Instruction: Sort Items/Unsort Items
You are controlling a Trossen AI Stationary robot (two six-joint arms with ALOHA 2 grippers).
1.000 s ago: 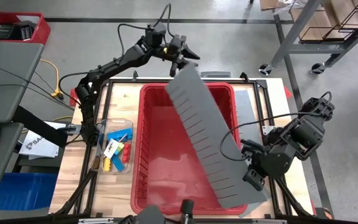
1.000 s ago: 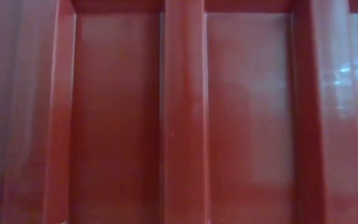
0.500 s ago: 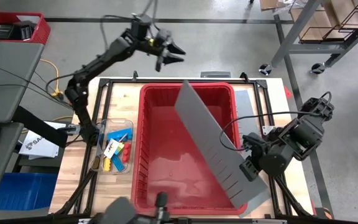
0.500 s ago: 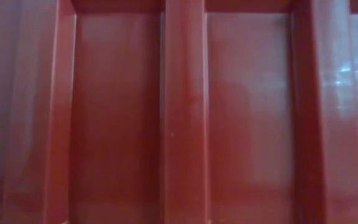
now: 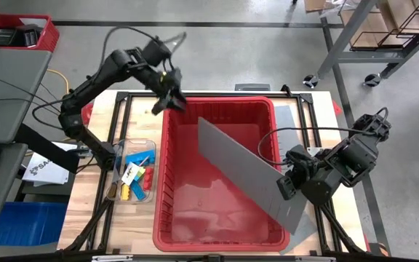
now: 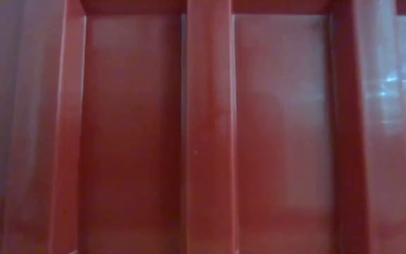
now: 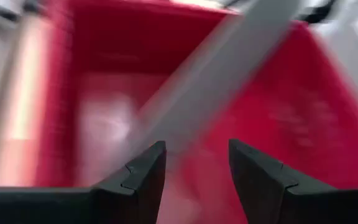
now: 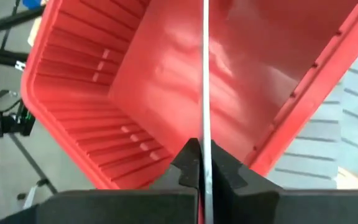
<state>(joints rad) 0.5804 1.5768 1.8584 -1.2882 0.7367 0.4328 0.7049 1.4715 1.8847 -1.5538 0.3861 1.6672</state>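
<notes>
The items [image 5: 134, 175], orange, blue, yellow, red and green pieces, lie in a clear tray [image 5: 118, 145] on the table's left. No gripper is near them. A big red bin [image 5: 167, 211] fills the middle. A grey slotted panel [image 5: 238, 164] slants across the bin, its far end low inside. My right gripper [image 5: 286, 188] is shut on the panel at the bin's right side. My left gripper [image 5: 169, 104] hangs open over the bin's far left corner with nothing between its fingers [image 7: 148, 177]. My right gripper pinches the grey panel's right long edge [image 8: 205, 149], toward its near end, between its two fingers. The fingers come from the table's right, slanting down, and lie across that edge. The panel stands tilted on edge, its far end [image 5: 204, 124] down in the bin.
A second grey panel [image 5: 291, 124] lies flat on the table right of the bin. The low view shows only the bin's ribbed red wall [image 6: 210, 127]. Bare wood [image 5: 140, 120] shows beyond the clear tray. A paper sheet [image 5: 46, 167] hangs off the left edge.
My left gripper has swung from beyond the bin's far edge toward the table's left and near side, tipping downward, to over the bin's far left corner. The grey panel's far end has sunk into the bin and the panel has turned more on edge. My right gripper has rolled with it.
</notes>
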